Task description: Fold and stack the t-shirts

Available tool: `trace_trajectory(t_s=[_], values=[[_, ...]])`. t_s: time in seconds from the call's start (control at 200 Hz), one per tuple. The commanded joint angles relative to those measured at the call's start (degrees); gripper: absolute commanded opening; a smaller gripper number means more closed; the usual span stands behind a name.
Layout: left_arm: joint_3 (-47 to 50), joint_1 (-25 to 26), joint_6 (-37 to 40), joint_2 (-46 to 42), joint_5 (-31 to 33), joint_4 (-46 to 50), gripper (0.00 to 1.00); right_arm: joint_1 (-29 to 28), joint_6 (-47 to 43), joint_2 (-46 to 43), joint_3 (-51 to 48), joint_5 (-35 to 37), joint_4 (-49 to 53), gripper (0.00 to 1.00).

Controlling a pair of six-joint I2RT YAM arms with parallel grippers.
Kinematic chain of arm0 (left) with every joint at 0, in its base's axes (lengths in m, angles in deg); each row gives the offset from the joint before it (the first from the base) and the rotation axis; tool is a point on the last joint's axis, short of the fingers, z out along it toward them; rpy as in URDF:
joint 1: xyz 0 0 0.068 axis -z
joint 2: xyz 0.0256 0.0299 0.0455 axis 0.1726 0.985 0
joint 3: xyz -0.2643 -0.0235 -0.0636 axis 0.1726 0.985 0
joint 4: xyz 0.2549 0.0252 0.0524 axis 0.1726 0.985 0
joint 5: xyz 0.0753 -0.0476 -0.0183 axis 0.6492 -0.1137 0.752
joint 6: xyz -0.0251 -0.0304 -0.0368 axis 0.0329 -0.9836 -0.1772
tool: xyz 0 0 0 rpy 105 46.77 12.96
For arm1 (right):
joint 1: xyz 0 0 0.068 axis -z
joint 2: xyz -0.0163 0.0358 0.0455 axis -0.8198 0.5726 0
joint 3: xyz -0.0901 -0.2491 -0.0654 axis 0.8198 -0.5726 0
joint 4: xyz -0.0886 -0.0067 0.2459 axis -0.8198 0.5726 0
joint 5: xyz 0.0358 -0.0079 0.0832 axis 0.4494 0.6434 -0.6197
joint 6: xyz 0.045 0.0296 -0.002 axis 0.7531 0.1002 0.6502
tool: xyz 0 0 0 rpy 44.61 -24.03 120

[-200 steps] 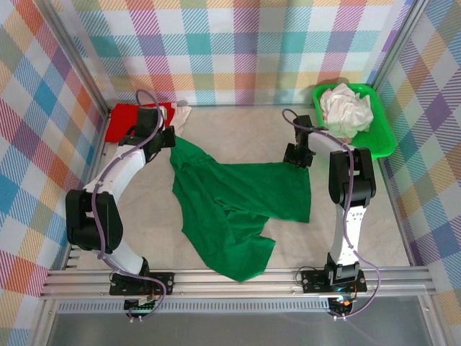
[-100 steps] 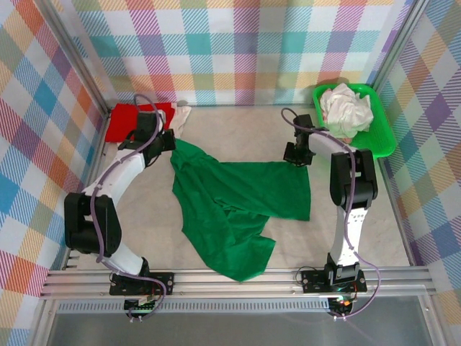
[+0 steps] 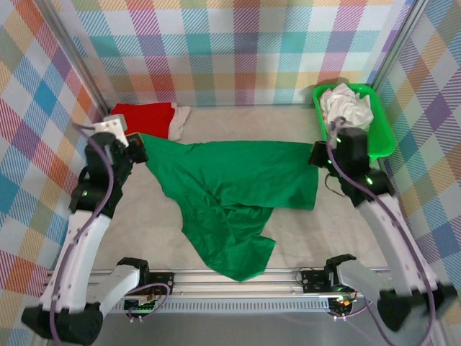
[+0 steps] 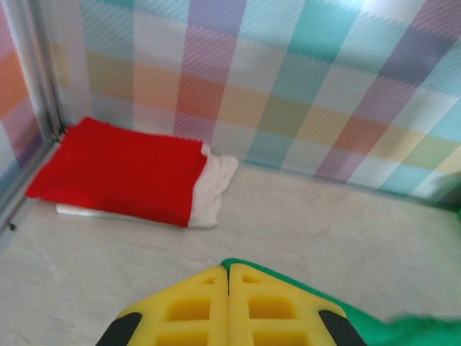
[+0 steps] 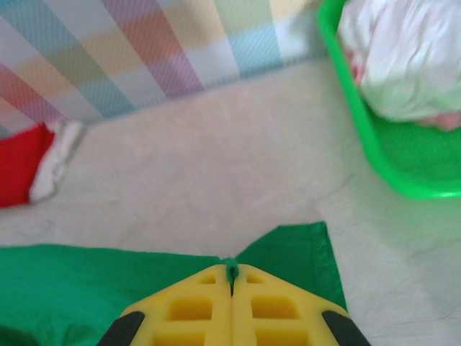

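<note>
A dark green t-shirt hangs stretched between my two grippers above the table, its lower part trailing toward the near edge. My left gripper is shut on its left top corner; in the left wrist view the yellow fingers pinch green cloth. My right gripper is shut on the right top corner, green fabric caught between its fingers. A folded red t-shirt lies on a white one at the back left. Crumpled white t-shirts fill the tray.
The bright green plastic tray stands at the back right corner. Checked walls close off the back and both sides. An aluminium rail runs along the near edge by the arm bases.
Both arms have lifted and pulled apart, stretching the green shirt's top edge out wide. The right gripper, earlier open at the cloth, is shut on its corner.
</note>
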Motion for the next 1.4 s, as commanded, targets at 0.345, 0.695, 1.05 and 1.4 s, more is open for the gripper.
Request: trace_trajectory(t_s=[0.345,0.695,1.05,1.4], values=[[-40.98,-0.39,7.25,8.67,0.07,19.07,0.00,-0.53,-4.35,-10.38,11.71,3.45,4.56,0.00],[-61.83,-0.36,11.53,45.70,-1.07,17.67,0.00,-0.23,-2.13,17.90,17.78,15.24,-5.95,0.00],[-98.43,-0.39,14.49,89.55,-3.44,11.34,0.00,4.33,-4.36,62.77,48.67,10.16,-12.88,0.03],[-96.30,-0.03,13.54,85.30,-2.36,12.58,0.87,3.67,-4.39,82.01,91.85,4.29,12.11,0.59]])
